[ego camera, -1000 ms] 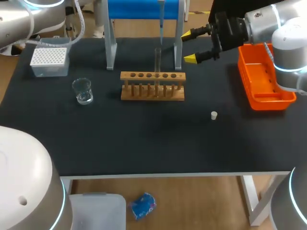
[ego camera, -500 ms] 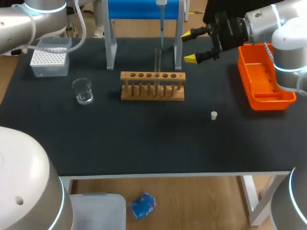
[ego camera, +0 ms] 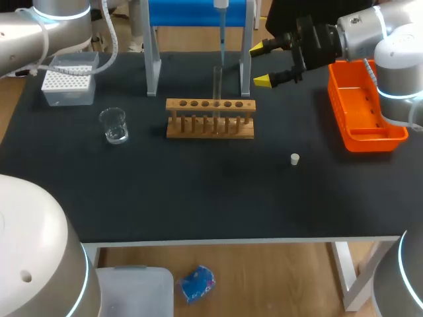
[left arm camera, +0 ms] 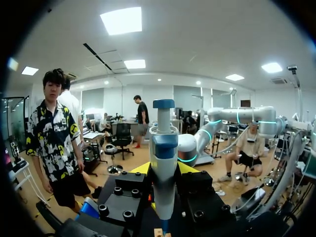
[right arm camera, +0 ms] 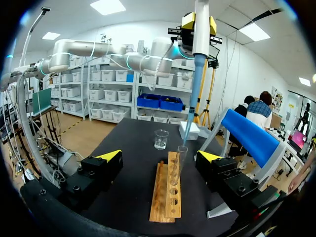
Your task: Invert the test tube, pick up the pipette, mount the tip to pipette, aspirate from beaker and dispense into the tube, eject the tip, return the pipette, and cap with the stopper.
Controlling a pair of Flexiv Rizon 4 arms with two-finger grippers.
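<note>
Pipette [ego camera: 221, 30] shifted — one tube [ego camera: 217, 82], one beaker [ego camera: 114, 125]

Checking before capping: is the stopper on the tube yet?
No, the stopper lies on the table, apart from the tube in the rack.

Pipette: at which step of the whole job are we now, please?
Done: test tube upright in the rack; left hand holds the pipette, tip seemingly mounted. In hand: its tip is at the tube's mouth, so likely dispensing. Left: eject tip, return pipette, fit the stopper, lying on the table.
</note>
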